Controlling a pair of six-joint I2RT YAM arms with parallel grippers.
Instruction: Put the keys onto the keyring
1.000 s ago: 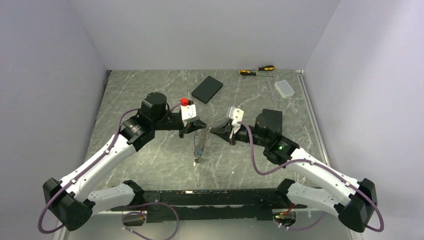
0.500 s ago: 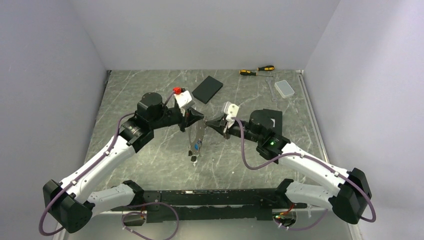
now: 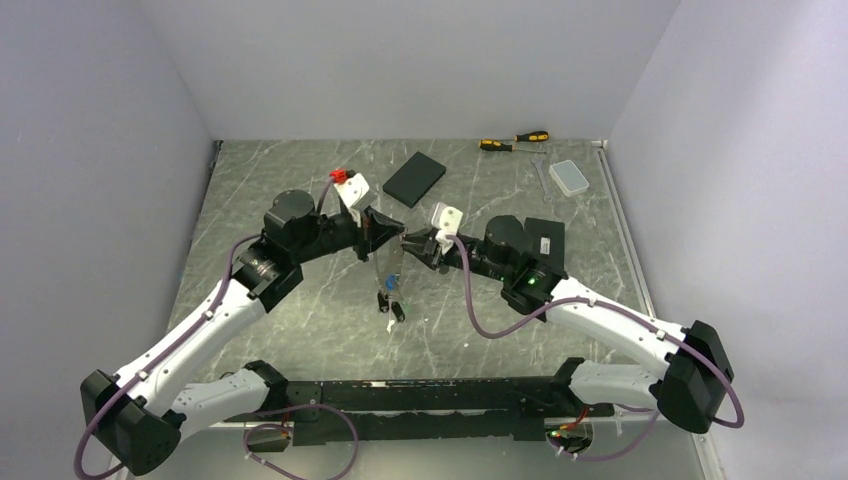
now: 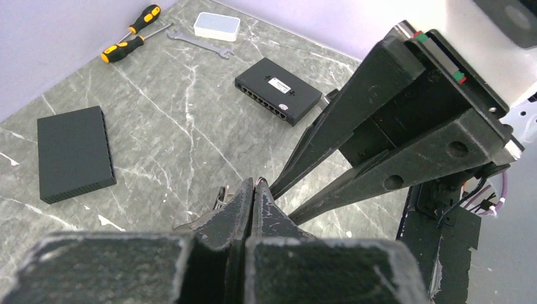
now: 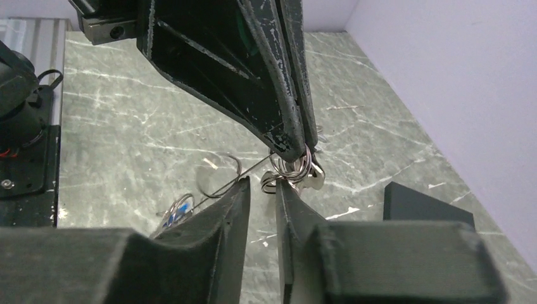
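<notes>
Thin silver wire keyring point(image 3: 392, 268) hangs above the middle of the grey marbled worktop point(image 3: 300, 180), with blue- and black-headed keys point(image 3: 390, 297) dangling low on it. Left gripper point(image 4: 254, 187) clamped tight on its top. Right gripper point(image 5: 263, 183) just beside, jaws slightly parted; no clear hold on anything.

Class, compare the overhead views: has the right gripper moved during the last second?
Yes. The right gripper has shifted left and farther back in the overhead view, ending closer to the flat black box, which has stayed put.
</notes>
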